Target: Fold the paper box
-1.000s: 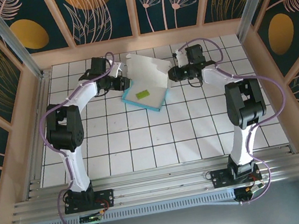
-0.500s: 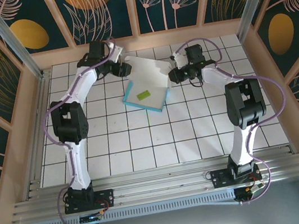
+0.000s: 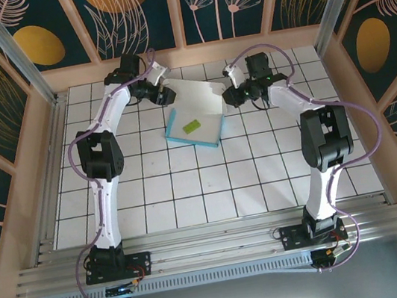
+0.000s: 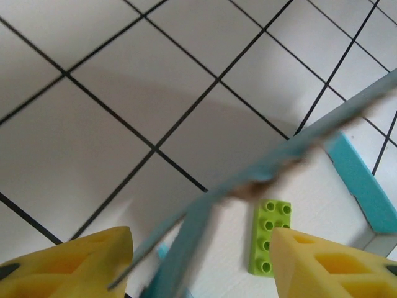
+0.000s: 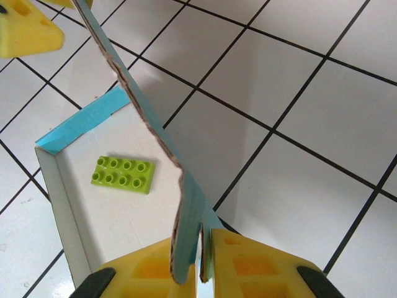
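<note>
**Tools at the raised flap**

Overhead, the right tool (image 3: 230, 97) is clamping the raised flap of the whitish-grey and cyan card paper box (image 3: 192, 116), which is sitting far-centre on the white tiled tabletop (image 3: 190, 188). The left tool (image 3: 163, 94) is hanging beside the flap's other end.

Left wrist: yellow fingers (image 4: 74, 261) are standing apart, with the blurred flap edge between them.

Right wrist: fingers (image 5: 260, 261) are squeezing the card, and a lime-green studded brick (image 5: 123, 174) is lying inside.

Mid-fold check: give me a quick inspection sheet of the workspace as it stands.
Surface: white tiled table, black grid lines.
Job's things: paper box, base flat, far flap raised.
Clutter: green brick lying inside the box.
End effectors: left end effector open at the flap's edge; right end effector shut on the flap.
Cables: purple cables loop along both arms, off the box.
Surroundings: leaf-patterned panels in wooden frame.
</note>
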You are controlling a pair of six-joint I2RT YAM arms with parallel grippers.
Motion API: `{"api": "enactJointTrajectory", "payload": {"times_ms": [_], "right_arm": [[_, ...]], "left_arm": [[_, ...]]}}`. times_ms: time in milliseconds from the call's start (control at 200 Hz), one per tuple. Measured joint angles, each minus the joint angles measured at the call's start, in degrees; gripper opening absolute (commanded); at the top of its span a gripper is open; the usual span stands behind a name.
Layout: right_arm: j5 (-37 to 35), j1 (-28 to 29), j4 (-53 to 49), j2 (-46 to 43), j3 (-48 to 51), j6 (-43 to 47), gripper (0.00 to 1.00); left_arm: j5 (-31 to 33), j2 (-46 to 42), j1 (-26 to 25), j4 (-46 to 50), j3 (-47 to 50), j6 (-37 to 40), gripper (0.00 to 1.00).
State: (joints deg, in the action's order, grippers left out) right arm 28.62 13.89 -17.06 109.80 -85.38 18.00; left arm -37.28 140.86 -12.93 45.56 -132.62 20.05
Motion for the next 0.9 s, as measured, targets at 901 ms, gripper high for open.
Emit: {"api": "enactJointTrajectory", "payload": {"times_ms": [901], "right_arm": [[-12.04, 4.72, 16.11, -3.58, 12.07, -15.21, 0.15]], "left_arm": [[3.69, -13.53, -0.59, -26.38, 32.13, -20.39, 0.16]]}}
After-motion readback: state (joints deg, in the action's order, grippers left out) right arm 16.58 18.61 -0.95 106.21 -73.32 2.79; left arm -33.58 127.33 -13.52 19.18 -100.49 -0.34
